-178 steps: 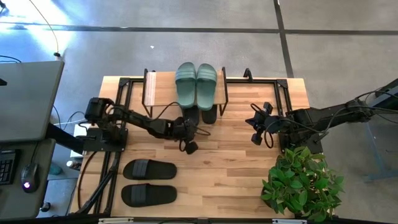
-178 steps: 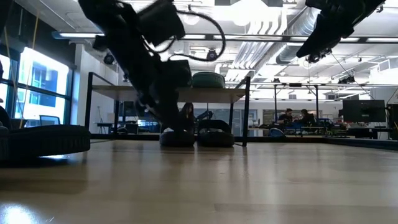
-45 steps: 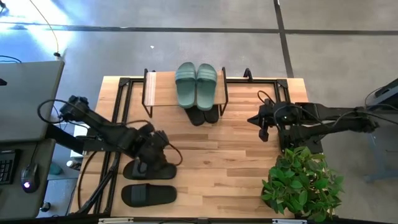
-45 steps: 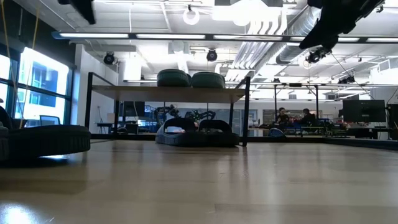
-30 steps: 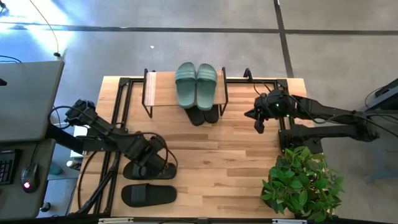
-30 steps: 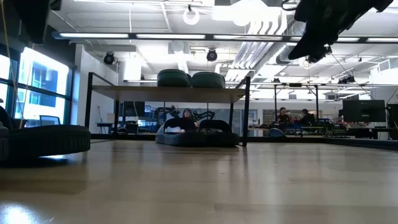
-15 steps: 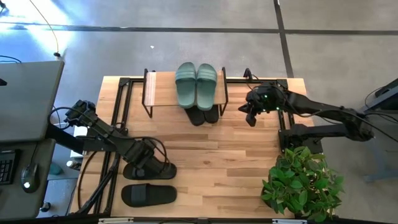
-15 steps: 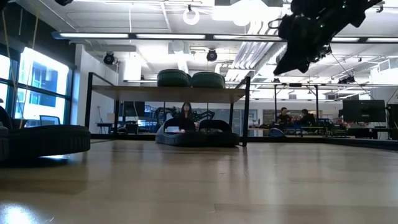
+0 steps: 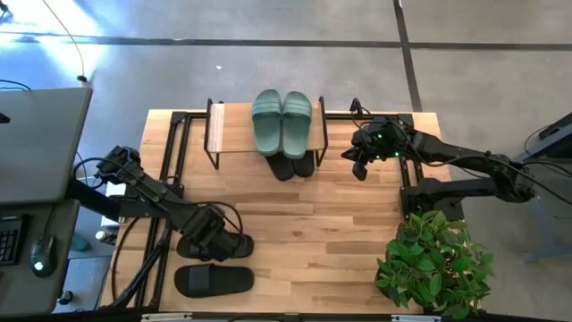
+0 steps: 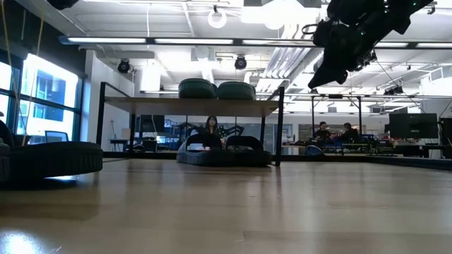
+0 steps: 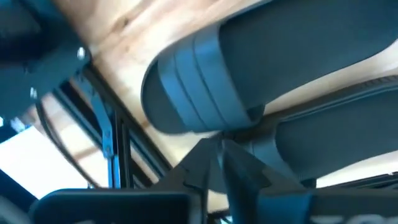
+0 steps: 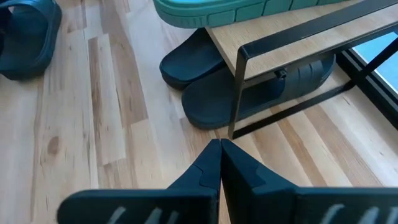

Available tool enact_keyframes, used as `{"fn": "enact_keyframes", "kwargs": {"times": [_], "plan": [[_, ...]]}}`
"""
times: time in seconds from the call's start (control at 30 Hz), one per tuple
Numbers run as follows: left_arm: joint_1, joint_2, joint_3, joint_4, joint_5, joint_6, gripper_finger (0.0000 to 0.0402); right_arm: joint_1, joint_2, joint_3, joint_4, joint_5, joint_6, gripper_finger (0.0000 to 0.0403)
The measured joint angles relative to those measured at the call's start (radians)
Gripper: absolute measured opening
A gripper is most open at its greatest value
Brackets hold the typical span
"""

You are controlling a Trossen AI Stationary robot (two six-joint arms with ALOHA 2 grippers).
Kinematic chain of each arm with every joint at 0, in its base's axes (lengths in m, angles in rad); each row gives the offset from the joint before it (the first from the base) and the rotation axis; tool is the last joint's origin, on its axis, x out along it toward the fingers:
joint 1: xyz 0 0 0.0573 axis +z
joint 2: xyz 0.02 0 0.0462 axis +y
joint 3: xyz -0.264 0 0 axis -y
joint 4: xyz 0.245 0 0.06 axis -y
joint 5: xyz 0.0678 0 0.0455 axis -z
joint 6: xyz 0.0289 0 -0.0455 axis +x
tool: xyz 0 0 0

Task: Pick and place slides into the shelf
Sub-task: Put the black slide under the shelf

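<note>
The shelf [image 9: 228,130] stands at the table's far middle, a sage-green pair of slides [image 9: 281,121] lying on its top board and a black pair [image 12: 205,81] on the table under it. Two more black slides lie near the left front: one [image 9: 236,244] below my left gripper [image 11: 219,144], the other [image 9: 213,281] nearer the front edge. My left gripper points steeply down above the first one's strap [image 11: 199,87], shut and clear of it. My right gripper [image 9: 357,172] hovers shut, to the right of the shelf.
A potted plant [image 9: 433,259] stands at the table's near right corner. Black frame rails [image 9: 170,179] run along the left side. Bare wood [image 9: 313,224] lies between the shelf and the front edge. People sit in the room beyond the table [image 10: 212,127].
My right gripper has gone toward the shelf, leftward and a little down, staying shut. My left gripper has turned and risen, moving toward the left front to above the black slide. The black slides under the shelf have shifted slightly; the other slides have not moved.
</note>
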Motion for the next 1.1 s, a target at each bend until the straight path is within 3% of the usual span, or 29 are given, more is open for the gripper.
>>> {"fn": "enact_keyframes", "kwargs": {"times": [0.27,0.47,0.8,1.1], "plan": [[0.003,0.061,0.000,0.001,0.020,-0.030,0.0134,0.000,0.000,0.000,0.004,0.001,-0.028,0.0000],[0.003,0.145,0.000,0.001,-0.022,-0.028,0.0182,0.000,0.000,0.000,0.004,0.001,-0.036,0.0000],[0.003,0.287,0.000,0.039,-0.031,-0.009,0.0182,-0.001,0.000,0.000,0.004,0.003,-0.028,0.0000],[0.003,0.341,0.000,0.047,-0.059,0.005,0.0177,0.000,0.000,0.000,0.003,0.002,-0.027,0.0000]]}}
